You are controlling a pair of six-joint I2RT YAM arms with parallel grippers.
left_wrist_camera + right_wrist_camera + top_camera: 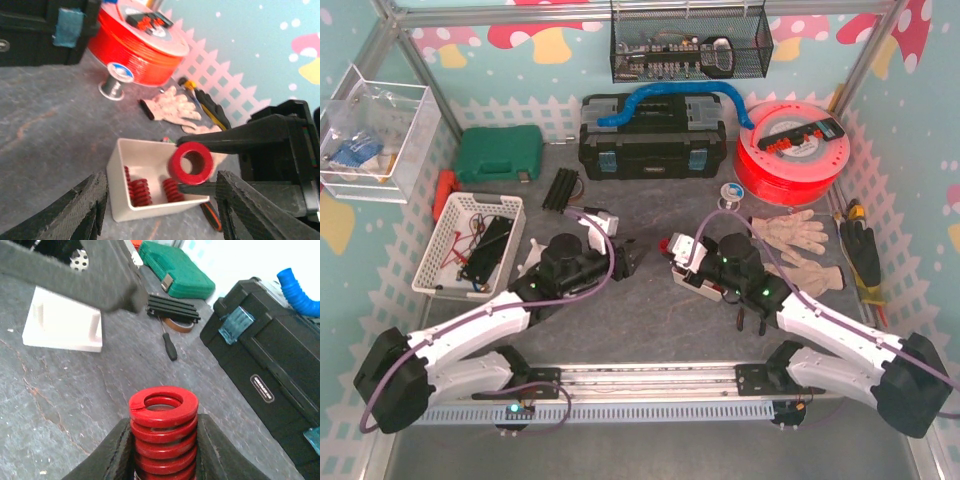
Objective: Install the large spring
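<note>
My right gripper (163, 427) is shut on the large red spring (163, 410), gripping its coils from both sides; the spring's end ring faces the camera. In the left wrist view the same spring (191, 163) hangs between the right gripper's black fingers (240, 137), just above the open side of a white box (120, 170). Smaller red springs (140, 191) stand inside that box. My left gripper (160, 200) is open and empty, its fingers either side of the box and spring. In the top view the two grippers face each other, left (633, 258) and right (670, 246), at the table's middle.
A black toolbox (653, 135) and a red filament spool (792, 150) stand at the back. Work gloves (795, 240) lie right, a white basket (470, 243) and a green case (498, 153) left. A white block (62, 322) and a screwdriver (169, 346) lie on the table.
</note>
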